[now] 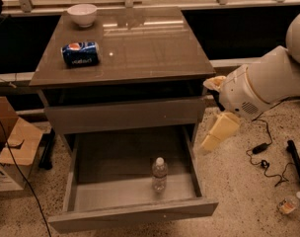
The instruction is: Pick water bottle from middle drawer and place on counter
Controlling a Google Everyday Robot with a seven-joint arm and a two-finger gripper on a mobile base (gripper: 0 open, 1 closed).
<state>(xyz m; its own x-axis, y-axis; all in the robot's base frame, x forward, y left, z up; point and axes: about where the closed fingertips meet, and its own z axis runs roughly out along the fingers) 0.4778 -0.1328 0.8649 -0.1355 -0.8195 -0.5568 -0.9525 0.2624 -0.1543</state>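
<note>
1. Camera view: the middle drawer (135, 214) stood pulled open at lower centre of the frame. The water bottle (159, 174) stood upright on its floor, toward the front and right of centre.
2. The gripper (212, 139) hung at right of centre, outside the drawer's right wall, apart from the bottle and holding nothing. It was spread open.
3. The counter (140, 48) carried a blue can (80, 54) lying on its side at upper left, with a white bowl (82, 15) behind it.
4. A small capped bottle (288, 205) lay on the floor at lower right.
</note>
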